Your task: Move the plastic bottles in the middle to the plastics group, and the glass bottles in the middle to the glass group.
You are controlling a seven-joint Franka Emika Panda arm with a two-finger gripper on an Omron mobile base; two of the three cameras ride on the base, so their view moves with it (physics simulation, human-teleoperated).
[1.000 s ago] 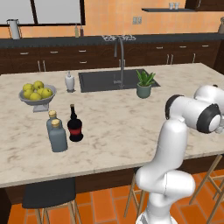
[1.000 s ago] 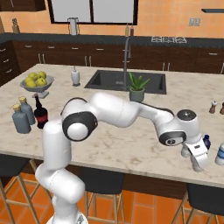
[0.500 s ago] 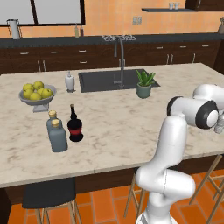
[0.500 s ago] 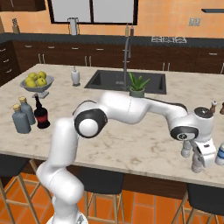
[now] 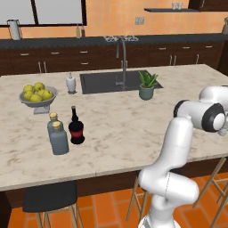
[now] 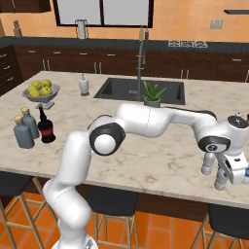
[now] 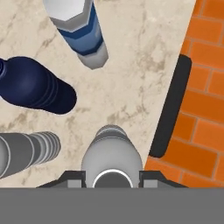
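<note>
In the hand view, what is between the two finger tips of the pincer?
In the hand view, a pale grey plastic bottle with a white-rimmed dark grey cap stands upright between the pincer tips, which are closed on it from both sides.

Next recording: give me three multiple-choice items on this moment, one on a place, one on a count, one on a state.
1. Where does the dark bottle stand?
A. In the sink
B. Beside the cork-topped bottles
C. On a stool

2. How many cork-topped bottles stand there?
A. One
B. Two
C. Four

3. What is the gripper doing?
A. Closed on a pale bottle
B. Open above the fruit bowl
C. Holding the plant

Answers: 1 B, it stands right next to them on the counter; 2 B, two tan corks show; 3 A, the hand view shows the fingers at either side of the bottle.
</note>
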